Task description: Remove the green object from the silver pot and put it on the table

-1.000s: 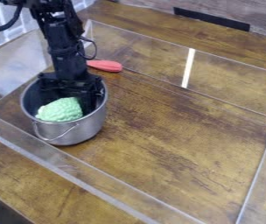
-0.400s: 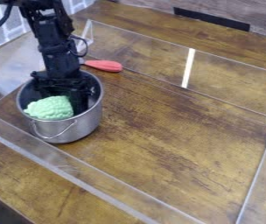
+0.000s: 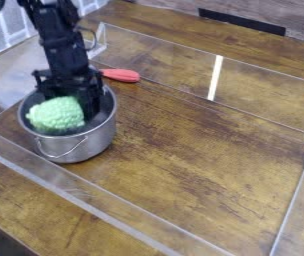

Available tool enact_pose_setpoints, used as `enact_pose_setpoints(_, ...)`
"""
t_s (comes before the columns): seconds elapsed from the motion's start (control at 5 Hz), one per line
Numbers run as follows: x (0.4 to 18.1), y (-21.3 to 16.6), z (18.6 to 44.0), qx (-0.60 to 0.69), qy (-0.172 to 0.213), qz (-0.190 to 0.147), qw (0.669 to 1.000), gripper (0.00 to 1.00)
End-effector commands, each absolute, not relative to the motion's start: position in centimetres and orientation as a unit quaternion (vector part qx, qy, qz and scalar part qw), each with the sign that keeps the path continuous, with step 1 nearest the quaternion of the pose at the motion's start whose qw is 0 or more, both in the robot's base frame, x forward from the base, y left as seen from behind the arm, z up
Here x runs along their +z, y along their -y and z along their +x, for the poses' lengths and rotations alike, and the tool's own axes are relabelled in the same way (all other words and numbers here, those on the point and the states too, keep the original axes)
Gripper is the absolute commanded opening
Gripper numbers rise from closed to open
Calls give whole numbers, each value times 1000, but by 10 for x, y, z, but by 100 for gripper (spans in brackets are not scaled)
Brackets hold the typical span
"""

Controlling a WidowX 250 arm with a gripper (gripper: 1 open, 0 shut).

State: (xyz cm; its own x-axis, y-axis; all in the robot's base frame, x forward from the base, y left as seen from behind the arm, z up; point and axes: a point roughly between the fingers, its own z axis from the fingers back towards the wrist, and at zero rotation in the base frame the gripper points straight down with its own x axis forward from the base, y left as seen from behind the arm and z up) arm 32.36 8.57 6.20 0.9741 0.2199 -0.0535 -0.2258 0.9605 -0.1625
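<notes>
The silver pot stands at the left of the table, its wire handle hanging at the front. My gripper points straight down over the pot, with its black fingers on either side of the green object. It is shut on that bumpy light-green lump, which sits at about rim height, filling the pot's mouth. The fingertips are partly hidden by the lump and the pot's rim.
A small flat red object lies on the wood just behind and right of the pot. Clear acrylic walls edge the tabletop on all sides. A white reflection strip shows on the far wall.
The gripper has risen a little and drifted left, and the green object has come up with it from deep in the pot to about the rim. The pot has shifted slightly to the left.
</notes>
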Motion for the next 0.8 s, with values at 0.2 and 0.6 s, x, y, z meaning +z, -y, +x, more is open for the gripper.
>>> enact_pose_setpoints(0.2,95,-97,320,185,23,-75,980,0)
enact_pose_setpoints(0.6,122,-94,325,234,35,-82,968,0)
